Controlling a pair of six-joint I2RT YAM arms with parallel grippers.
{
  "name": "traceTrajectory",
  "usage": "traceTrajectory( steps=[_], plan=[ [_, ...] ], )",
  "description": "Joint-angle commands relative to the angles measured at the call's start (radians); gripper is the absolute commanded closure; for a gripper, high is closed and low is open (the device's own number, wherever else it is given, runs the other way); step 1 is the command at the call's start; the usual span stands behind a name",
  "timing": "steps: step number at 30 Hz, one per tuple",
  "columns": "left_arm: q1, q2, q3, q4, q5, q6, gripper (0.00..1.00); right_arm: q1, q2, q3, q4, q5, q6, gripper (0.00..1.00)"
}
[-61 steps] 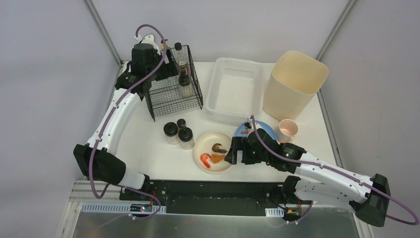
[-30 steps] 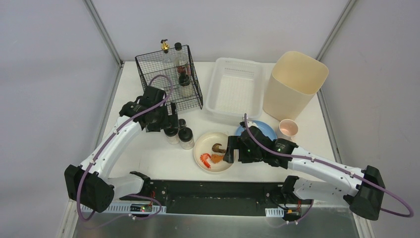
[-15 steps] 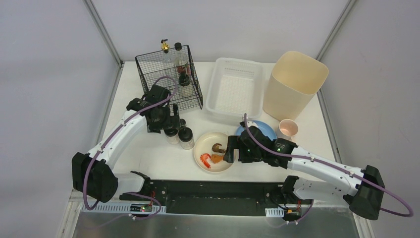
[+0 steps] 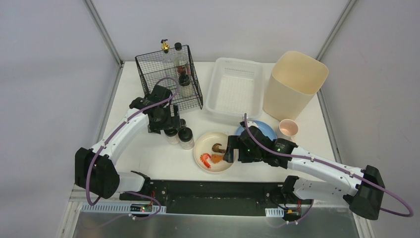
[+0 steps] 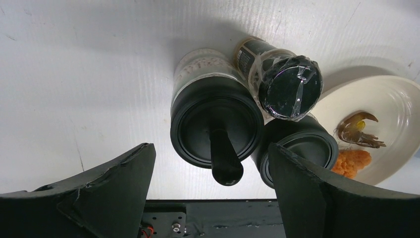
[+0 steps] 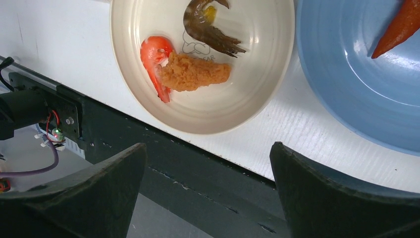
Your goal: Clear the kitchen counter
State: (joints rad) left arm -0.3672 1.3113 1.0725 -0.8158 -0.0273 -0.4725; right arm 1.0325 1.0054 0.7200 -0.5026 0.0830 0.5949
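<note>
- Left gripper (image 5: 208, 148), jaws wide apart and holding nothing, hovers over three black-lidded jars (image 5: 198, 124) clustered left of centre.
- Right gripper (image 6: 206, 148), jaws spread wide and empty, hangs above a cream bowl (image 6: 247, 99) of shrimp (image 6: 151, 54), with a blue plate (image 6: 356, 99) just right.
- The white surface (image 4: 153, 153) lies beneath everything, carrying a wire rack (image 4: 171, 74), white basket (image 4: 235, 89) and beige bin (image 4: 294, 84) along its far edge.
</note>
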Motion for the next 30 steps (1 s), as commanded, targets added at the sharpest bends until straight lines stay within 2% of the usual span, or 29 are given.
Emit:
traceTrajectory(
  steps=[1, 30],
  plan=[
    [-0.007, 0.010, -0.014, -0.003, -0.039, -0.006, 0.14, 0.006, -0.004, 0.031, 0.026, 0.015, 0.016, 0.01],
    [-0.006, -0.007, 0.030, -0.002, -0.077, -0.002, 0.17, 0.006, 0.002, 0.037, 0.031, 0.007, 0.016, 0.01]
  ],
)
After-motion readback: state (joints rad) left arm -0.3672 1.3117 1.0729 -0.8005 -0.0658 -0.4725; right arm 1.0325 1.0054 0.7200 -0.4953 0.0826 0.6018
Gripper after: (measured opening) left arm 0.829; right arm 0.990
